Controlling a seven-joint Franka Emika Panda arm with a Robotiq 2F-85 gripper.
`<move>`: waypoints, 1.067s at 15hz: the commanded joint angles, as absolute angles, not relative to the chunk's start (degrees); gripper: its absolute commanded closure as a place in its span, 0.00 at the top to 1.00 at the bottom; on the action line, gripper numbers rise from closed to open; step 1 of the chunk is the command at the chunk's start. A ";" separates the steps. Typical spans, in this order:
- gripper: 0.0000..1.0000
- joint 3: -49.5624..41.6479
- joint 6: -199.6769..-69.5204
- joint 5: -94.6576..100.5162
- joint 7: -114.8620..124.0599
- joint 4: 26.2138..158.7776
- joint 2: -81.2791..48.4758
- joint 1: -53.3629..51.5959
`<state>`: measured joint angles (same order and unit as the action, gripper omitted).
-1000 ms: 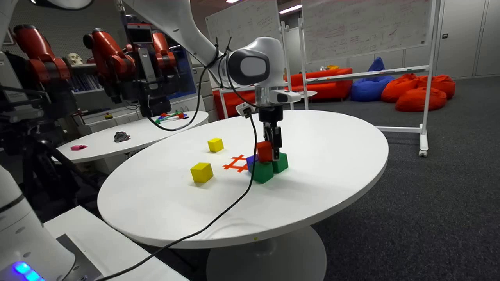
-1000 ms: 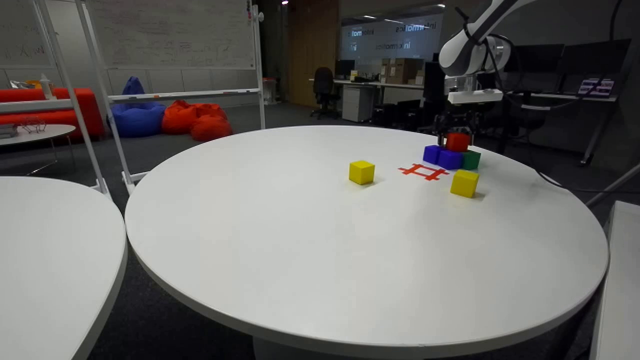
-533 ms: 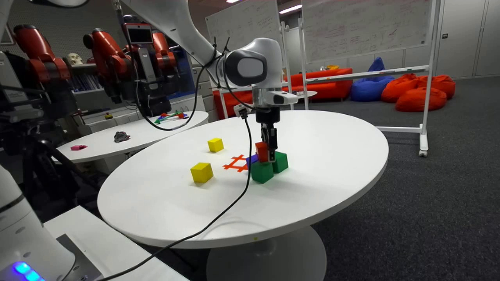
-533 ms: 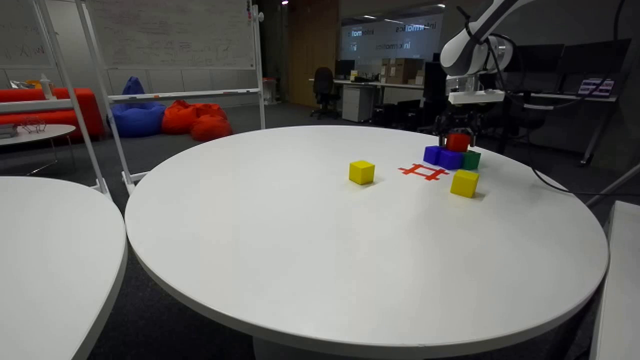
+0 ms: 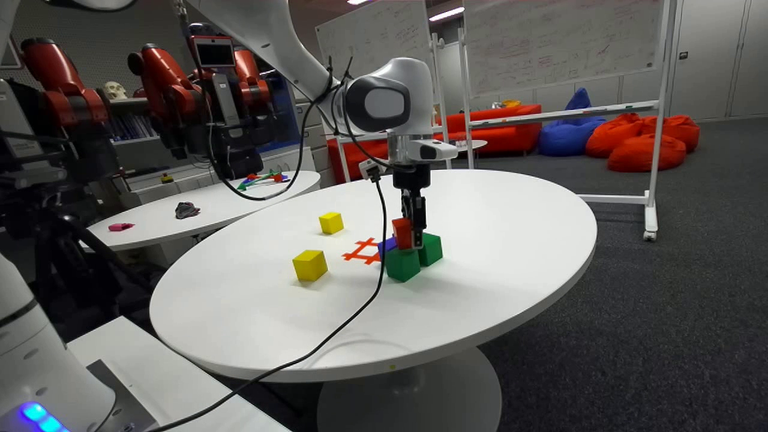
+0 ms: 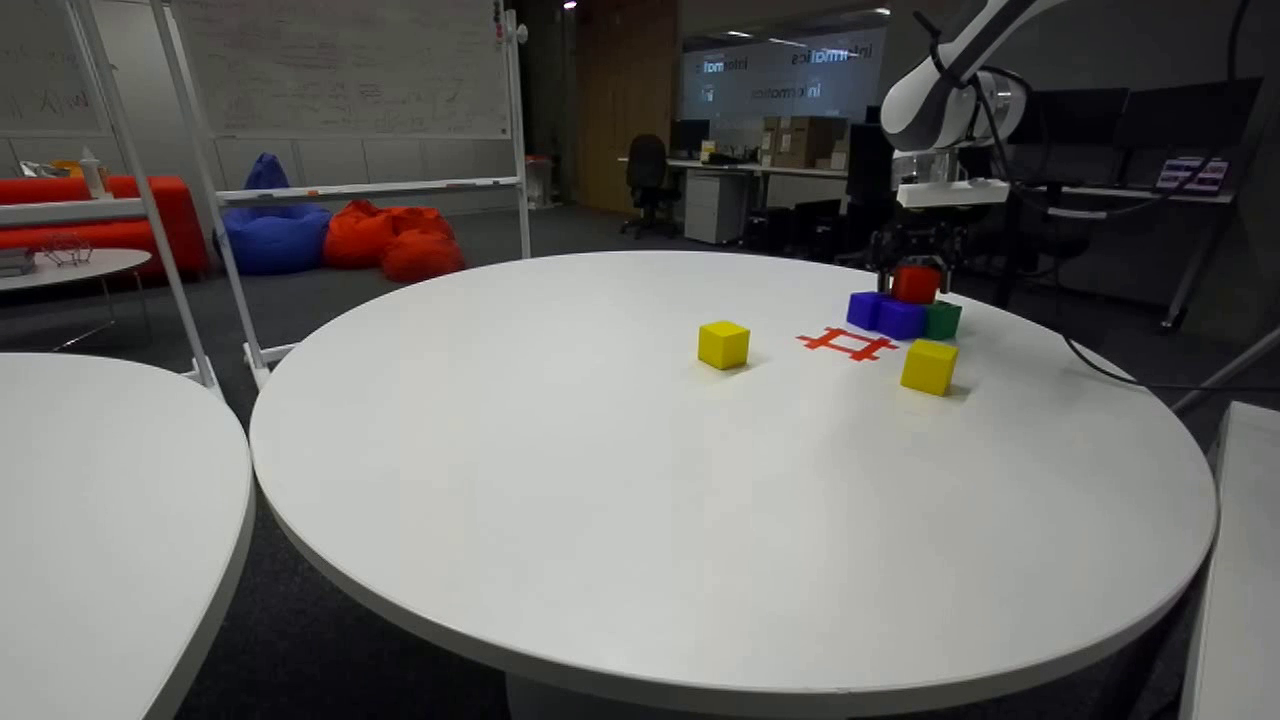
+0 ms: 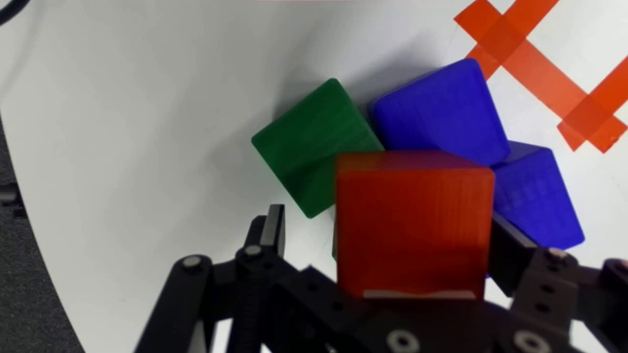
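As my fingers (image 7: 271, 230) stand wide apart on either side of it, the red block (image 7: 414, 230), a cube with a faintly streaked top, sits raised above a green block (image 7: 314, 142) and a blue block (image 7: 444, 113) on the table (image 6: 600, 480). I see a clear gap on one side; whether the other finger touches, I cannot tell. In my wrist view, it hides nearly all of a second green block (image 5: 431, 250); what exactly supports it is concealed.
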<state>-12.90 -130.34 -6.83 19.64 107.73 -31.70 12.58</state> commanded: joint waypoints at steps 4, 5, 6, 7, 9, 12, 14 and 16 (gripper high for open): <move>1.00 -13.13 -131.09 -7.25 18.99 108.08 -31.54 12.76; 1.00 -13.12 -130.99 -7.36 18.97 107.98 -31.64 12.86; 1.00 -13.13 -130.97 -7.42 18.99 107.94 -31.70 12.92; 1.00 -13.08 -131.04 -7.56 18.89 107.97 -31.69 13.01; 0.72 -13.11 -131.43 -7.43 18.87 108.17 -31.62 12.92; 0.49 -13.19 -131.87 -7.26 18.98 108.18 -31.67 12.79; 0.34 -13.19 -131.84 -7.24 19.00 107.97 -31.72 12.78; 0.31 -13.15 -131.81 -7.30 18.89 107.76 -31.70 12.87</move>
<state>-13.09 -130.50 -6.84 19.60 107.21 -31.46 12.68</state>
